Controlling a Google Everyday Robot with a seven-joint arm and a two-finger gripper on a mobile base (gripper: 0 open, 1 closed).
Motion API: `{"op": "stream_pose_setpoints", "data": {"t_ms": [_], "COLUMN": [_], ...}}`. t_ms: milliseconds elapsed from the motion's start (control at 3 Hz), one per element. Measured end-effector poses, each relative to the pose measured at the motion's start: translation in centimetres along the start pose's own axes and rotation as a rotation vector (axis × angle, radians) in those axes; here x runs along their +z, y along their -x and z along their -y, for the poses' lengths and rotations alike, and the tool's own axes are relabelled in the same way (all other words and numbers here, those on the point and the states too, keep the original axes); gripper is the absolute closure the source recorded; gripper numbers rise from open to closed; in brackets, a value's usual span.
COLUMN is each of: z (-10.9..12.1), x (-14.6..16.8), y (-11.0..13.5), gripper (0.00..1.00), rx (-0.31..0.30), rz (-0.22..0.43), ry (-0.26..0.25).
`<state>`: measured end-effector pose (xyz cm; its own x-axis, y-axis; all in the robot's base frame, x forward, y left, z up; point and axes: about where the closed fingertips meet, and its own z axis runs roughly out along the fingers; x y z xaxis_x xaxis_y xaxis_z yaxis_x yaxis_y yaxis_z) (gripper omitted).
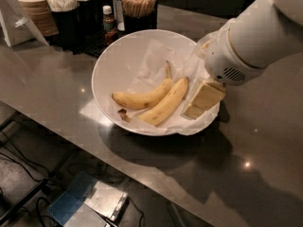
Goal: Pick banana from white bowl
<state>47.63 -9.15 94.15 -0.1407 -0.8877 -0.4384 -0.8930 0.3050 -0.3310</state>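
Observation:
The white bowl [106, 79] stands on the grey counter, lined with crumpled white paper. Two yellow bananas lie in it side by side. The banana [165, 104] is the straighter one, nearer the front, running from the bowl's front wall up toward the right. The more curved banana [142, 99] lies just behind it, its long thin stem pointing up. My gripper [204, 100], pale yellow at the end of the big white arm [251, 41], hangs over the bowl's right rim. It is just right of the banana's upper end and apart from it, holding nothing that I can see.
At the back of the counter stand a black holder of wooden stir sticks [138, 4], a small bottle [109, 18], napkin holders and a stack of paper cups [35, 6]. The counter edge runs diagonally in front of the bowl, with floor, cables and a blue pad [71, 202] below.

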Motion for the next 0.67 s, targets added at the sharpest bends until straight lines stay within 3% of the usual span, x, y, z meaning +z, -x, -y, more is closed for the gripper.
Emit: {"op": "stream_pose_setpoints", "data": {"t_ms": [333, 667], "z": [0.0, -0.9], "x": [-0.2, 0.1], "y": [0.1, 1.7], "gripper": [0.15, 0.16], "rx": [-0.003, -0.049], "rz": [-0.001, 0.028], "ry": [-0.005, 0.017]}}
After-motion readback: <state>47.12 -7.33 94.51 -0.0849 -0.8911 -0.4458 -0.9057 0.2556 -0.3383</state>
